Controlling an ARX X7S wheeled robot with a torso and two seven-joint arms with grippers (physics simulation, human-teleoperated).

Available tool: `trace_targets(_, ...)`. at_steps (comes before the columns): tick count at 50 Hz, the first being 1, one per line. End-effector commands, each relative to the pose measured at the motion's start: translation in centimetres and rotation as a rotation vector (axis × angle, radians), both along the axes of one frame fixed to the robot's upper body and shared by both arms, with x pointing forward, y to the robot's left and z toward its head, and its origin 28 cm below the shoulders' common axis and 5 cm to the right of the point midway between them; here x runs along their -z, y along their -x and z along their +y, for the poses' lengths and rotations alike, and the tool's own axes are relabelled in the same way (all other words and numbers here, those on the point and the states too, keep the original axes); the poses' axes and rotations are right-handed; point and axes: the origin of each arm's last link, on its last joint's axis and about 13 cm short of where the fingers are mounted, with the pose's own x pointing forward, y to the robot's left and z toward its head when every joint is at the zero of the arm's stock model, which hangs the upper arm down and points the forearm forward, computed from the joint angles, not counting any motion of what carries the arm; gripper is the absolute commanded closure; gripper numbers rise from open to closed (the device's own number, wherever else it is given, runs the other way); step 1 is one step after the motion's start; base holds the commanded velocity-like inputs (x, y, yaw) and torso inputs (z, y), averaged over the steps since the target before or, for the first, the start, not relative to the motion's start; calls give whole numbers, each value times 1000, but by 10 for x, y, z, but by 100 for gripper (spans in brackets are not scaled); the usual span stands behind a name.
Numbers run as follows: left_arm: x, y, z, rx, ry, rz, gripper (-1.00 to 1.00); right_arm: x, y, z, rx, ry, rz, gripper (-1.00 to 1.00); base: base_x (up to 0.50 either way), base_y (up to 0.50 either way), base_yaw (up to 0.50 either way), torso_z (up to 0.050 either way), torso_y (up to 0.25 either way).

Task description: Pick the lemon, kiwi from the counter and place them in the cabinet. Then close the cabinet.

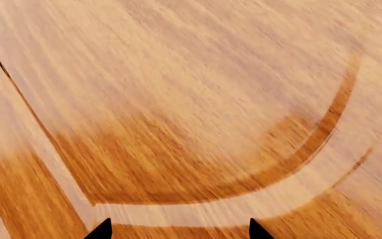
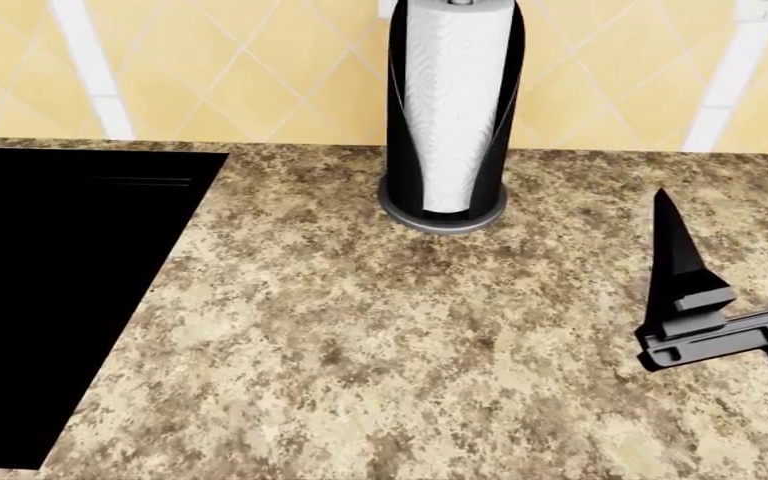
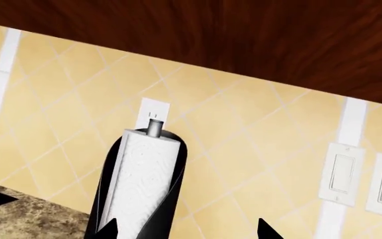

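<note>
Neither the lemon nor the kiwi shows in any view. The speckled granite counter (image 2: 357, 340) fills the head view. My right gripper (image 2: 734, 185) hovers above its right side, fingers pointing up and spread open with nothing between them. In the right wrist view that gripper (image 3: 187, 230) faces the backsplash. My left gripper (image 1: 179, 231) is open and empty, close in front of a light wooden panel (image 1: 177, 99) with an arched groove, which looks like a cabinet door. The left arm is out of the head view.
A black paper towel holder (image 2: 446, 110) stands at the back of the counter, also seen as the paper towel holder (image 3: 141, 184). The black stove top (image 2: 51, 280) lies at the left. Yellow tiled wall (image 3: 244, 134) carries light switches (image 3: 340, 174); dark wood (image 3: 211, 35) overhangs it.
</note>
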Motion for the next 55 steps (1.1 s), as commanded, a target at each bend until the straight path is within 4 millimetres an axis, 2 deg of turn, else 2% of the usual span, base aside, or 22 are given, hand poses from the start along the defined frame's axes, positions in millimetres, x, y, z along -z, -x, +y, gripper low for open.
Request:
trace_targets(1, 16, -18, -41, 190, -174, 215, -100, -1, 0, -1, -2, -5, -11, -100, 0, 0, 0, 0, -10)
trace_targets(9, 19, -17, -46, 315, -116, 242, -100, 0, 0, -1, -1, -8, -11, -100, 0, 0, 0, 0, -7)
trace_targets(20, 17, -3, -51, 647, -2, 277, -100, 0, 1, 0, -2, -9, -7, -100, 0, 0, 0, 0, -4)
trace_targets(25, 16, -2, -52, 696, 7, 287, -100, 1, 1, 0, -2, -10, -6, -100, 0, 0, 0, 0, 0)
trace_targets(33, 16, -7, -51, 676, 24, 281, -100, 2, 1, 0, -1, -12, -3, -100, 0, 0, 0, 0, 0)
trace_targets(39, 18, -19, -47, 570, 55, 291, -100, 4, 1, -1, 0, -13, -1, -100, 0, 0, 0, 0, 0)
trace_targets(55, 18, -19, -45, 558, 59, 288, -100, 5, 1, -1, -1, -15, 1, -100, 1, 0, 0, 0, -212)
